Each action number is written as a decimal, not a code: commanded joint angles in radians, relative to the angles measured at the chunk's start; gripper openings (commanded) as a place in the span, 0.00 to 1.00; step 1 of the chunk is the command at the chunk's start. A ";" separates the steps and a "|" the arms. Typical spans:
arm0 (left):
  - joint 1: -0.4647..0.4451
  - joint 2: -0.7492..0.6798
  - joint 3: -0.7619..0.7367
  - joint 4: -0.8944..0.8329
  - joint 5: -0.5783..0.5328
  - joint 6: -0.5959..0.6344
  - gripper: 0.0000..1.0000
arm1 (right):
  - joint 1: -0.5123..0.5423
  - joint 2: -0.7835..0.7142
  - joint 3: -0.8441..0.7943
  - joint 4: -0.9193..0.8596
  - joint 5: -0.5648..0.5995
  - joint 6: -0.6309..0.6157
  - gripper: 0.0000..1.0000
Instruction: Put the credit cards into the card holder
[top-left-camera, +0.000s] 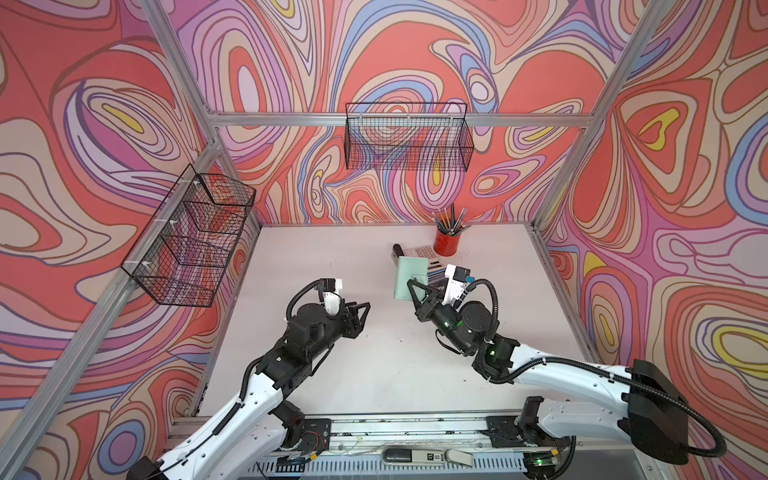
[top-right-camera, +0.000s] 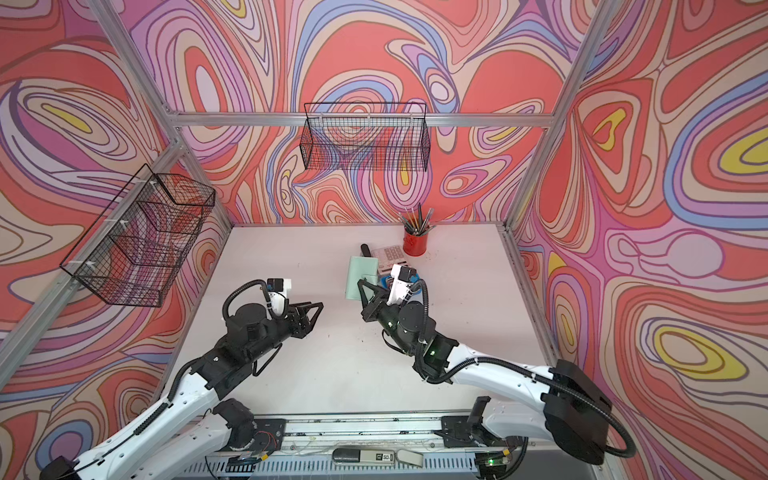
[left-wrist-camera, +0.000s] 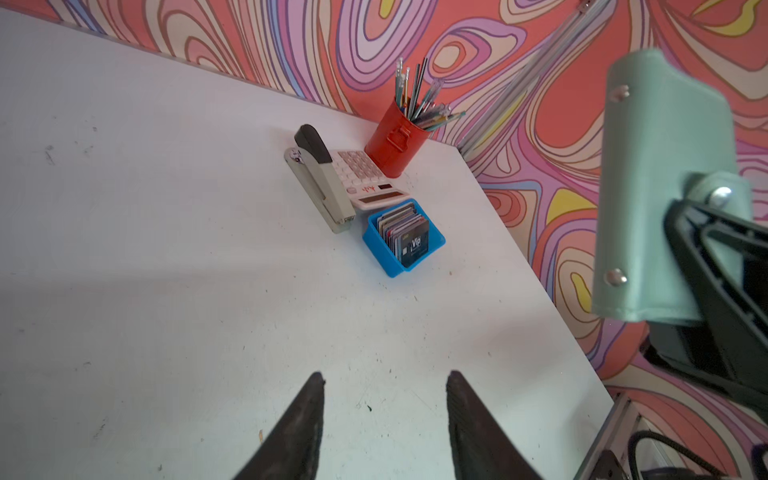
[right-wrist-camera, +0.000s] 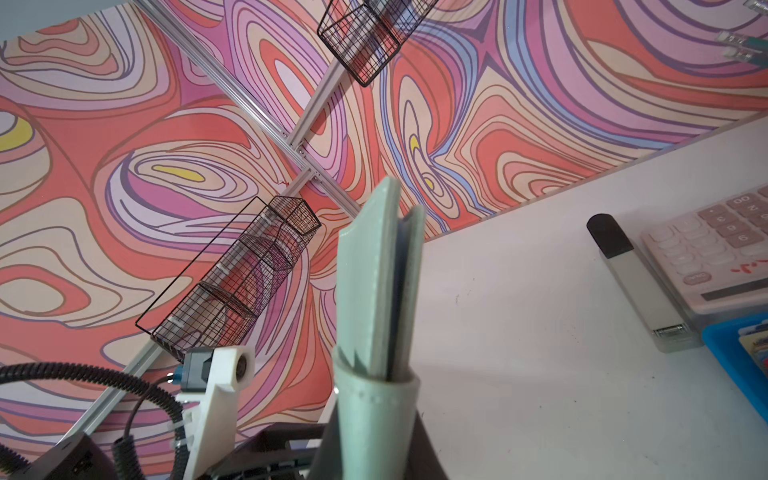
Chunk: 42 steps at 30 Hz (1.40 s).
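Observation:
The sage-green card holder (top-left-camera: 409, 274) (top-right-camera: 360, 276) is closed by its snap tab and held up off the table. My right gripper (top-left-camera: 417, 287) (right-wrist-camera: 376, 436) is shut on its tab end; in the right wrist view the card holder (right-wrist-camera: 374, 291) stands edge-on between the jaws. The credit cards (left-wrist-camera: 405, 235) stand in a row in a blue tray (left-wrist-camera: 390, 262), a dark "Vip" card at the front. My left gripper (top-left-camera: 365, 309) (left-wrist-camera: 384, 376) hangs open and empty over bare table, left of the card holder (left-wrist-camera: 660, 187).
Behind the tray lie a grey stapler (left-wrist-camera: 320, 178) and a pink calculator (left-wrist-camera: 365, 178), with a red cup of pens (left-wrist-camera: 399, 141) at the back wall. Wire baskets hang on the left wall (top-left-camera: 191, 237) and the back wall (top-left-camera: 409, 137).

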 joint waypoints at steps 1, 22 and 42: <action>0.002 -0.014 0.012 0.162 0.109 0.064 0.48 | -0.002 0.072 -0.071 0.199 -0.062 -0.017 0.00; 0.002 0.004 -0.059 0.352 0.214 -0.074 0.50 | 0.000 0.078 -0.175 0.321 -0.249 0.012 0.00; 0.002 0.030 -0.058 0.453 0.362 -0.134 0.40 | 0.098 0.069 -0.207 0.430 -0.263 0.032 0.00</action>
